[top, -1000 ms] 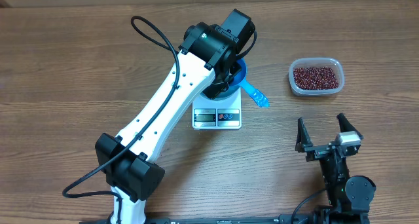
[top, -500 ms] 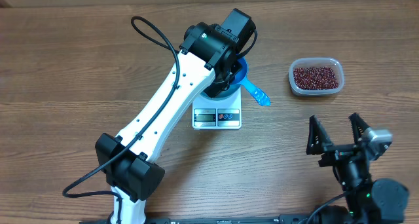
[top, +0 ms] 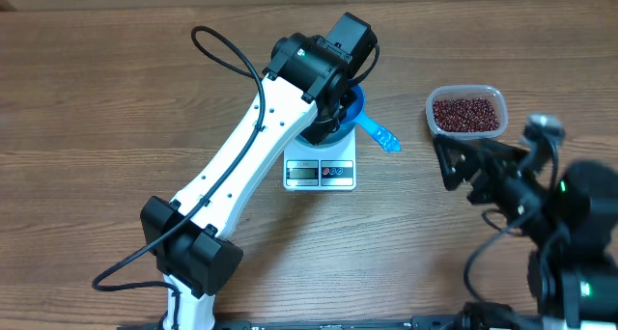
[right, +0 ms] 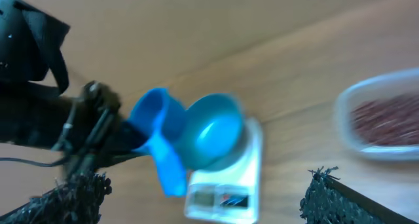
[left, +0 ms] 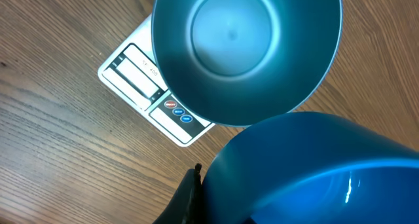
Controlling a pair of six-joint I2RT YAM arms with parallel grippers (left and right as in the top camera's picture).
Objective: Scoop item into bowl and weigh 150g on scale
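Left hand (right: 114,126) is clenched on the blue scoop (right: 157,129), gripping at the cup end. The handle sticks out free, angled down toward the clear tub's side of the worktop (top: 116,98). My wrist covers the exact grip spot from overhead, and only the scoop's handle and part of its cup poke out past it. In my left wrist view the scoop's cup fills the bottom right, outside wall toward the lens. Can't tell if anything is in it.

The bowl (left: 236,40) sits upright on the scale (top: 321,173) and covers most of the platform, with the display and buttons showing along the near edge. The bowl's inside is bare blue with no beans in it. Can't read the display. The scoop hangs just beside the bowl, on the side toward the tub, higher than the bowl's rim.

The beans (top: 466,114) are all in the clear tub (top: 494,96), a loose flat heap. The tub is on the worktop to the right of the scale, well apart from it.

Right hand (top: 454,166) is released, fingers spread wide and nothing between them. It hovers between the scale and the tub, near the tub's front edge, pointing toward the scale. My right wrist view is blurred. It shows the bowl, scale and scoop ahead, with the tub off to the right.
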